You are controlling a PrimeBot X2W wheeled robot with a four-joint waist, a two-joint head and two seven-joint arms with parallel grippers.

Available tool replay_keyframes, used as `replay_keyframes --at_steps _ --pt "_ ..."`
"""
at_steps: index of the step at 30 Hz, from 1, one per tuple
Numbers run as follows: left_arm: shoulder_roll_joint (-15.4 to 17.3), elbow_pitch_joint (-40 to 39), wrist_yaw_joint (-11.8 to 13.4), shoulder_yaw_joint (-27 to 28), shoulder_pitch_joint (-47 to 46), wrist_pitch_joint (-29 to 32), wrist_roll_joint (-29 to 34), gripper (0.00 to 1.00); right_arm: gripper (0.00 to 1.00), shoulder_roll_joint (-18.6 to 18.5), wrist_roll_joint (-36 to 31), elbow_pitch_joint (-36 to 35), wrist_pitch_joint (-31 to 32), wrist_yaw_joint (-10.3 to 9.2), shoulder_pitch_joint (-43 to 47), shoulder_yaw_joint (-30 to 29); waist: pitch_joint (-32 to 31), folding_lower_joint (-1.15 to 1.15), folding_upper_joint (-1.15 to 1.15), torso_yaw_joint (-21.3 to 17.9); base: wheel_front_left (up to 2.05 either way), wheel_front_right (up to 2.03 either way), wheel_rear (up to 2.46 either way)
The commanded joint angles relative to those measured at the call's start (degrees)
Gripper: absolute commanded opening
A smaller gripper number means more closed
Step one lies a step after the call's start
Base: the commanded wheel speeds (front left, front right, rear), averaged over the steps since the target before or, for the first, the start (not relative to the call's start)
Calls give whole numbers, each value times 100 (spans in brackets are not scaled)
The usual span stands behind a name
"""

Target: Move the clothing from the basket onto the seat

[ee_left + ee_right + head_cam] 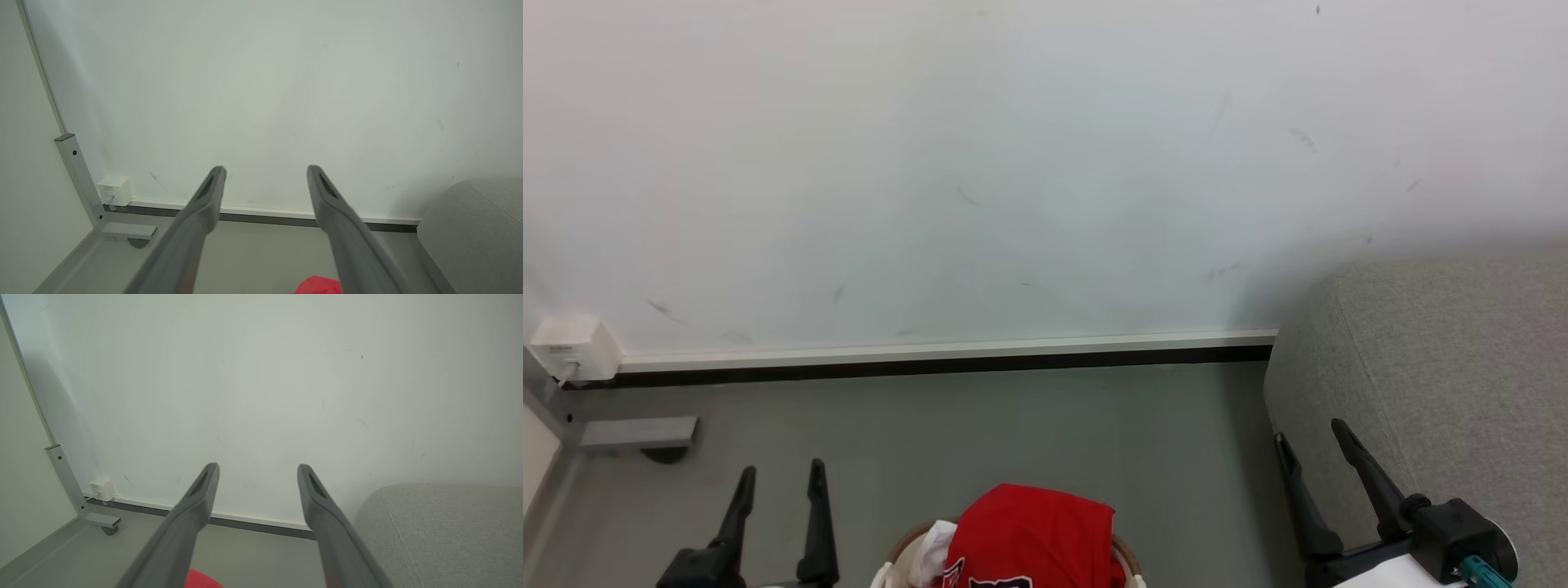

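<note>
At the foot of a pale, scuffed wall, a round laundry basket (pixel 903 545) is sitting at the near edge of the head view, mostly cut off by the frame. A red jersey (pixel 1029 527) with dark lettering is heaping above its brown rim, and a small white piece (pixel 934 551) is tucking in at the jersey's left. A grey sofa (pixel 1445 367) is standing to the right, apart from the basket across a strip of grey floor.

The left gripper (pixel 781 470) is hovering just left of the basket. The right gripper (pixel 1309 433) is hanging in front of the sofa's near corner. Both are holding their long dark fingers spread wide, and neither is gripping anything.

With the clothing in view lying in the basket, the job appears to be only beginning, and the step in hand looks like the first reach.

- **The grasp:** a gripper should be coming down over the crown of the red heap, staying inside the rim so it avoids catching or tipping the light basket. It should be pinching a deep fold rather than a surface wrinkle.
- **The lift:** it should probably be rising high enough for trailing cloth to clear the rim before swinging right to the seat, since soft fabric may be dragging other pieces along.
</note>
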Motion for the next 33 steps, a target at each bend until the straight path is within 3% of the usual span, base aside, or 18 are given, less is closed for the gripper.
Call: replay_keyframes --at_steps 1,21,33 --pt "38 29 25 24 41 -4 -94 100 100 -37 42 -9 -19 -12 -72 -4 6 0 0 -4 0 0 0" --pt "36 601 -96 -200 -207 -4 -326 100 100 -128 233 -105 -18 -12 -191 -70 317 0 0 -320 0 0 0" --pt "36 1429 -270 -278 -842 -4 -491 100 100 -218 525 -698 -10 -12 -584 -45 1410 0 0 -691 0 0 0"
